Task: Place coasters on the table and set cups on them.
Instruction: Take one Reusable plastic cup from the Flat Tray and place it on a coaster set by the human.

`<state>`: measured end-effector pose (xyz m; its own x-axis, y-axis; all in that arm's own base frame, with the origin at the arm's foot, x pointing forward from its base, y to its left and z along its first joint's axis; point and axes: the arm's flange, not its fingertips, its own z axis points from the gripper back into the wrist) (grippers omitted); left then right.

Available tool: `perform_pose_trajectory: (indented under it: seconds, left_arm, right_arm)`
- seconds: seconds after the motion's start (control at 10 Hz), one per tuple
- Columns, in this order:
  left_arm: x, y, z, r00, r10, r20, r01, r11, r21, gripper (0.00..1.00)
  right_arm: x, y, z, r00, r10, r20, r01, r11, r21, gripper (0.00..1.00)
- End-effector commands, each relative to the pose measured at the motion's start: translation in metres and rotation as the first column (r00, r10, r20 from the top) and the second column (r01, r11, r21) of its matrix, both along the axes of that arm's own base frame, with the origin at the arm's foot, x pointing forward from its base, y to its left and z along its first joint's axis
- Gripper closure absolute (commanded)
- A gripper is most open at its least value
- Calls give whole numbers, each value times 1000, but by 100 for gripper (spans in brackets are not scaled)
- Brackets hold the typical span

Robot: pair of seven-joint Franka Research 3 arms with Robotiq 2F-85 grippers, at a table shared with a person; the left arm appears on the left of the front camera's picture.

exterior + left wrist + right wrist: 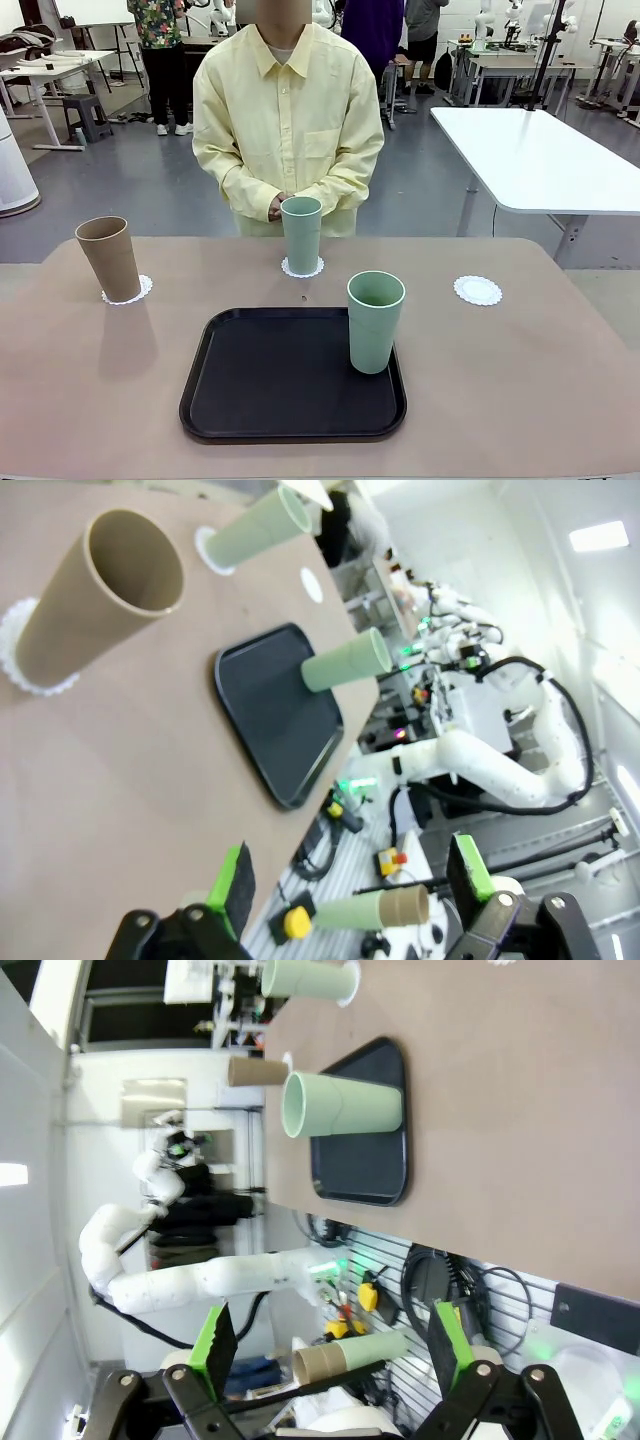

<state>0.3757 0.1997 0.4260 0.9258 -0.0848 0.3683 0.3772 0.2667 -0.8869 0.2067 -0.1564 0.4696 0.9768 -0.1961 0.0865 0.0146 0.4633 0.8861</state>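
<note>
Front view: on the beige-brown tabletop (80, 400), a tan-brown tumbler (107, 258) stands on a lacy white paper coaster (145, 288) at 9 o'clock. A sage-green tumbler (301, 234) stands on a second coaster (286, 268) at 12. Another green tumbler (375, 321) stands in the black tray (260, 390), and a bare coaster (477, 290) lies at 3. The floor beyond is grey.

Left wrist view: the left gripper (350, 880) has its jaws apart and empty, with the tan-brown tumbler at 10 o'clock.

Right wrist view: the right gripper (330, 1345) has its jaws apart and empty, with the tray's tumbler at 12.

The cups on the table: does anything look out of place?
One pale green cup stands on the black tray, not on a coaster, while the right-hand coaster lies bare. The tan cup seems to lean left on the left coaster, perhaps the lens. Nothing looks spilled.
</note>
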Motion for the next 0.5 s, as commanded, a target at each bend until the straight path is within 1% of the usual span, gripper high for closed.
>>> perform_pose_trajectory:
  seconds: [0.0, 0.1, 0.2, 0.3, 0.4]
  left_arm:
    - [-1, -1, 2, 1000, 16, -12, -16, 1000, 1, 0]
    - [-1, -1, 2, 1000, 16, -12, -16, 1000, 1, 0]
    - [-1, -1, 2, 1000, 16, -12, -16, 1000, 1, 0]
    - [-1, -1, 2, 1000, 16, -12, -16, 1000, 1, 0]
    - [-1, -1, 2, 1000, 16, -12, -16, 1000, 1, 0]
  right_arm:
    - [45, 24, 25, 999, 52, 7, -49, 978, -204, 0]
    - [63, 43, 37, 998, 56, 12, -50, 950, -308, 0]
    - [75, 63, 47, 990, 123, 70, -85, 912, -401, 0]
    - [84, 94, 54, 956, 263, 132, -172, 864, -473, 0]
    - [84, 121, 53, 911, 368, 187, -208, 801, -562, 0]
